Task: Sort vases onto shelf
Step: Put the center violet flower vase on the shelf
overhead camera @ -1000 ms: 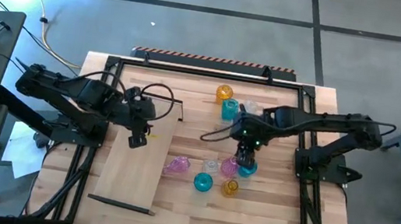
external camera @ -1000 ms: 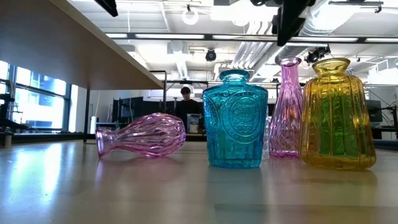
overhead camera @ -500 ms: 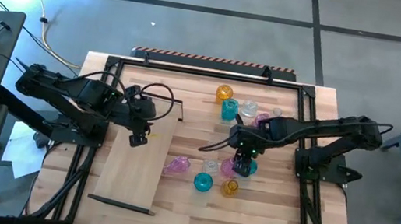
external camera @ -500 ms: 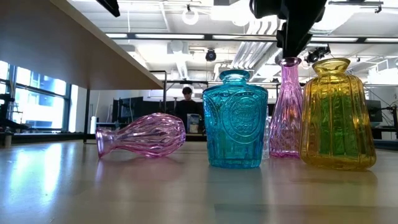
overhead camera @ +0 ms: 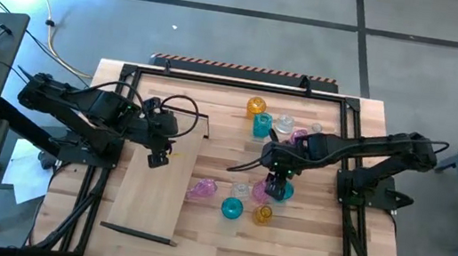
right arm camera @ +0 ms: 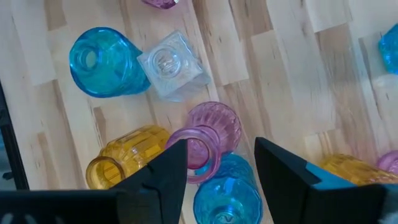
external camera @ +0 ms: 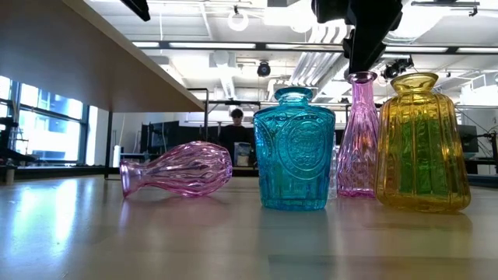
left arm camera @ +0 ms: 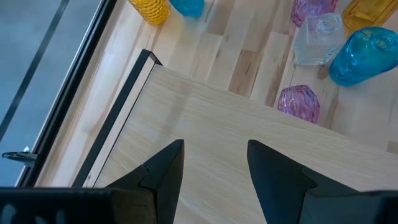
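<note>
the right gripper [right arm camera: 216,163] hangs with jaws open over the tall ribbed pink glass vase [right arm camera: 208,137], lined up to pinch its neck. the left gripper [left arm camera: 211,163] waits open above the long light-wood shelf [left arm camera: 205,124], probably to receive it.

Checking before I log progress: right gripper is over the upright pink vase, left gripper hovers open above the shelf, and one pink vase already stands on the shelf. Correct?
Not quite. In the high view the shelf is bare; the other pink vase lies on its side on the table beside it. The right gripper over the upright pink vase and the open left gripper are right.
</note>
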Action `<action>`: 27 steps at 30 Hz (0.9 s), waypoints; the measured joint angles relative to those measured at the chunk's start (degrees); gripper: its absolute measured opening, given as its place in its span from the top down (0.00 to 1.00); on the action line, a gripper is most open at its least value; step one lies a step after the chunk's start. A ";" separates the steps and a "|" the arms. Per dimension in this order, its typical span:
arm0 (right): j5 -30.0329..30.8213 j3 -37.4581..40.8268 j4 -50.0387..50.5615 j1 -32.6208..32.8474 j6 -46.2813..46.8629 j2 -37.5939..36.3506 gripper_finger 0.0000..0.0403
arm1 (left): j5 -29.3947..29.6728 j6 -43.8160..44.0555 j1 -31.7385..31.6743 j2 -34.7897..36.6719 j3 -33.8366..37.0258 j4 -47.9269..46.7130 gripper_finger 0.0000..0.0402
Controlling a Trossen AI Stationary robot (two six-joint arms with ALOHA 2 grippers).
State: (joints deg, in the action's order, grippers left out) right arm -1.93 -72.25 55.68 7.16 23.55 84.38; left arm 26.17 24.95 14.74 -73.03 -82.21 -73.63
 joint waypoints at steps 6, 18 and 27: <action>0.00 0.00 0.65 0.02 0.00 0.00 0.59 | -0.02 -0.02 0.00 0.00 0.00 0.00 0.58; -0.26 0.02 0.37 0.31 -1.05 3.20 0.59 | -0.02 0.26 0.43 -0.02 0.00 0.06 0.58; -0.73 0.00 0.44 0.35 -1.06 4.43 0.59 | 0.07 0.48 1.62 -0.04 0.00 0.24 0.58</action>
State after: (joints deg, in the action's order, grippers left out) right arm -2.66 -72.25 56.12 7.51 22.49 88.81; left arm 26.24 25.43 16.36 -73.08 -82.21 -73.38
